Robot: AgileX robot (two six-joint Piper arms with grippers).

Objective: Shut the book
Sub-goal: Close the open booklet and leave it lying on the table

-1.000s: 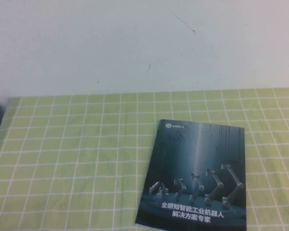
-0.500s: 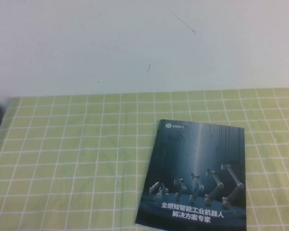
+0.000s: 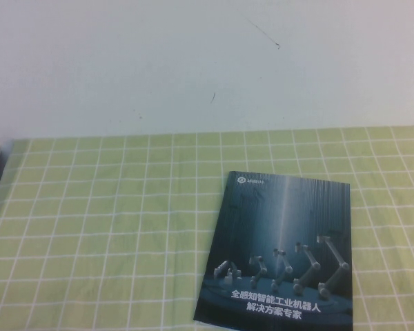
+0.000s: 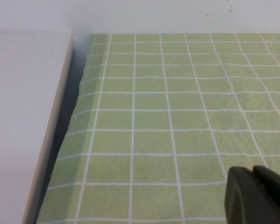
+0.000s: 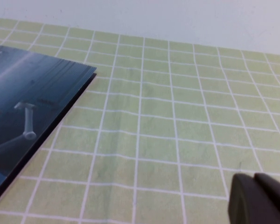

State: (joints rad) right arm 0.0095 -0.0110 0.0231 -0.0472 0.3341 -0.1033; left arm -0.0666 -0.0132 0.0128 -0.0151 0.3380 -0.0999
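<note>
Lying flat on green checked cloth (image 3: 90, 207), cover up and closed: book (image 3: 279, 255), right of centre at the near edge. Long axis running near to far, title at the near end, logo end toward the wall (image 3: 193, 69). Left gripper (image 4: 253, 173) over bare cloth near a white board (image 4: 23, 116); right gripper (image 5: 254, 179) over cloth, apart from the book. Grip of either: empty.

The book (image 3: 279, 255) lies near-right on the tablecloth (image 3: 110, 227), right gripper (image 5: 255, 179) near it, left gripper (image 4: 252, 171) by the cloth's left edge.
</note>
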